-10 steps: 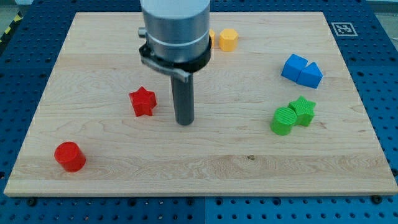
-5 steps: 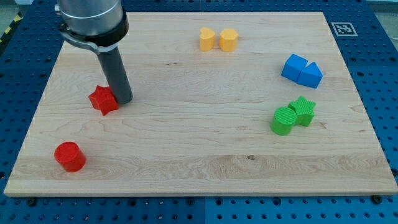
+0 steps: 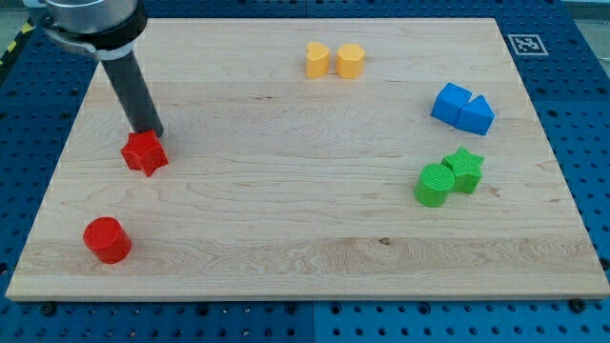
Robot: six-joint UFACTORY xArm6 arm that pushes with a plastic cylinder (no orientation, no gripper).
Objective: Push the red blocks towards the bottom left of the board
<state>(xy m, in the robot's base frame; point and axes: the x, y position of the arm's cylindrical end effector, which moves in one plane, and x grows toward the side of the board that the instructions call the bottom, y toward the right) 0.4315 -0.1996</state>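
Observation:
A red star block (image 3: pixel 144 152) lies on the wooden board (image 3: pixel 305 229) at the view's left, a little above mid-height. A red cylinder block (image 3: pixel 106 239) stands near the board's bottom left corner. My tip (image 3: pixel 149 131) sits just above the red star, at its upper edge, touching or nearly touching it. The dark rod rises from there to the view's upper left.
Two yellow blocks (image 3: pixel 335 60) sit side by side at the top centre. Two blue blocks (image 3: pixel 462 108) touch each other at the upper right. A green cylinder (image 3: pixel 436 185) and a green star (image 3: pixel 464 169) touch at the right.
My tip has swept from the board's middle to the left, pushing the red star left and slightly down. The red cylinder and the other blocks have not moved.

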